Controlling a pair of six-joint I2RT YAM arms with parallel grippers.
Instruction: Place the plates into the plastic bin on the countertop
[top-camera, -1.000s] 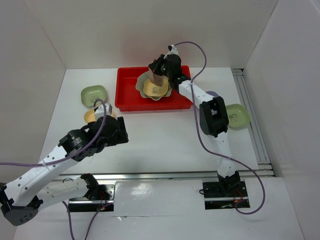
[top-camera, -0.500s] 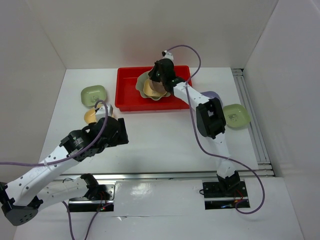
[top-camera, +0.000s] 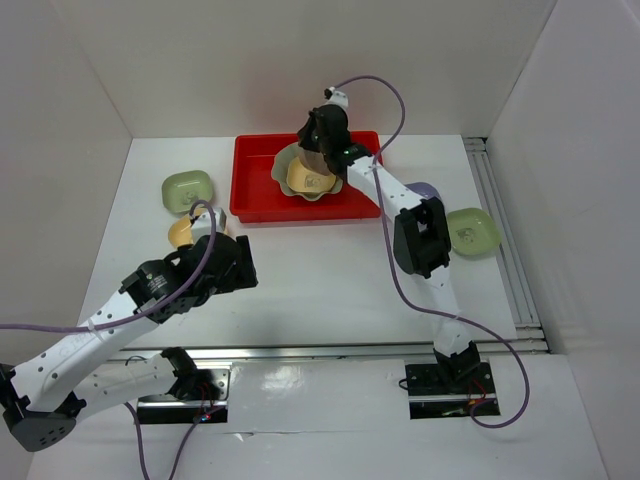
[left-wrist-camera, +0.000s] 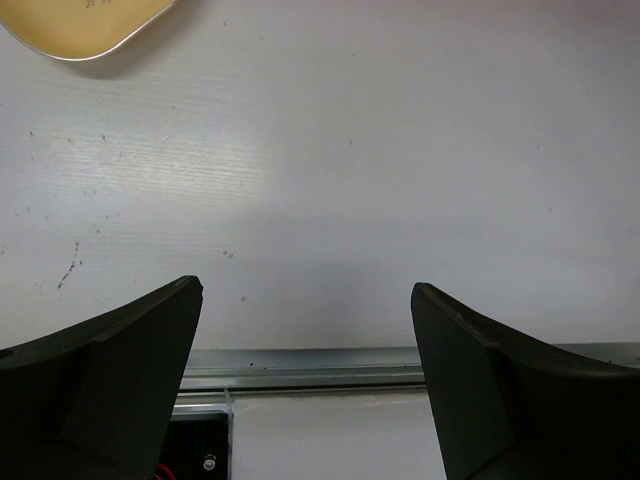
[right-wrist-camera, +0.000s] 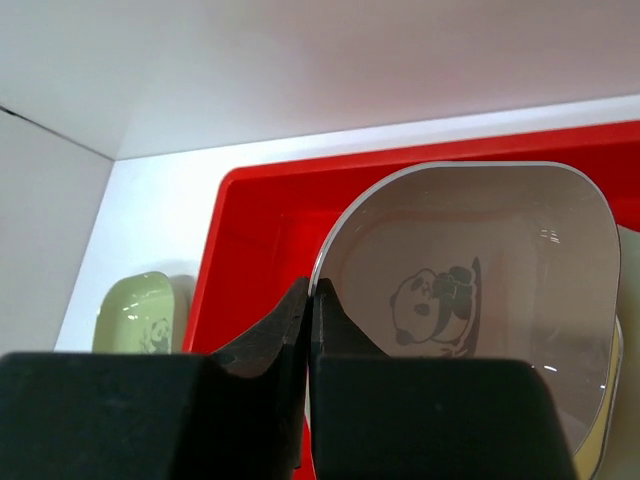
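Note:
The red plastic bin stands at the back of the white countertop. In it lies the large pale green scalloped dish with a yellow dish on it. My right gripper is shut on the rim of the brownish pink dish, held tilted over the bin. My left gripper is open and empty above bare countertop, with a second yellow dish just beyond it. That dish is partly hidden by the left arm in the top view.
A green dish lies left of the bin and shows in the right wrist view. Another green dish lies at the right by a metal rail. A lavender dish peeks out behind the right arm.
My right gripper has turned slightly over the bin with the brownish pink dish still in it. The left arm has not moved.

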